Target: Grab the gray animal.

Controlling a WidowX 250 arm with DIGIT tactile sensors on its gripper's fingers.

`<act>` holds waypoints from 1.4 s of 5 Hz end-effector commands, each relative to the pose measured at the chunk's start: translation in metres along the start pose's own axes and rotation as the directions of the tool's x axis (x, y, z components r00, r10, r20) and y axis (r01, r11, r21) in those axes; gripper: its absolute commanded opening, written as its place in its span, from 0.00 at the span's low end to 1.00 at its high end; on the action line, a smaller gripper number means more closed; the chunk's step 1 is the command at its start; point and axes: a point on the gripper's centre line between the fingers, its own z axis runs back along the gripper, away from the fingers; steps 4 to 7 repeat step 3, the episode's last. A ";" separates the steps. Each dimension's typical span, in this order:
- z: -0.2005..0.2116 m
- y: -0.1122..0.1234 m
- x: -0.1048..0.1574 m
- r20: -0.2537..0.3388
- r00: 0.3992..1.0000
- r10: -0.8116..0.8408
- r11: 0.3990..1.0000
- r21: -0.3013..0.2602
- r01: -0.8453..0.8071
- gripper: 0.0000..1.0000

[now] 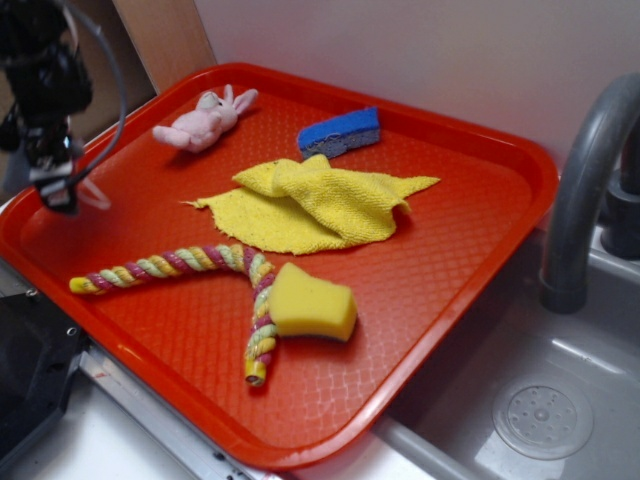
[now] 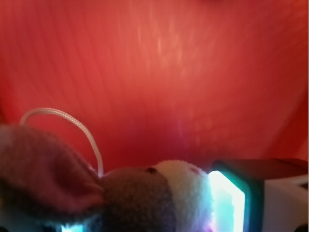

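Over the left edge of the red tray (image 1: 460, 270), the claw (image 1: 57, 190) hangs with the gray animal (image 2: 145, 198) pinched in it.

From where I stand the black arm comes down at the far left, and a pale ear-like bit pokes out beside the claw tip, just above the tray. Up close through the wrist view, the toy fills the bottom of the frame: gray fuzzy body, a pinkish-white face patch, one long ear flopped to the left and a white cord loop (image 2: 72, 125) arching above it, with a glowing finger pad (image 2: 227, 203) pressed against its right side. Elsewhere on the tray lie a pink plush bunny (image 1: 205, 120), a blue sponge (image 1: 340, 130), a yellow cloth (image 1: 310, 200), a braided rope (image 1: 190, 265) and a yellow sponge (image 1: 312, 302).
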 end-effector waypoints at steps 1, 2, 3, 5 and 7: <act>0.117 -0.041 0.037 0.086 0.988 0.125 0.992 -0.032 -0.122 0.00; 0.154 -0.067 0.040 0.196 0.975 0.102 0.995 -0.028 -0.098 0.00; 0.156 -0.077 0.042 0.218 0.973 0.072 0.997 -0.025 -0.068 0.00; 0.156 -0.077 0.042 0.218 0.973 0.072 0.997 -0.025 -0.068 0.00; 0.156 -0.077 0.042 0.218 0.973 0.072 0.997 -0.025 -0.068 0.00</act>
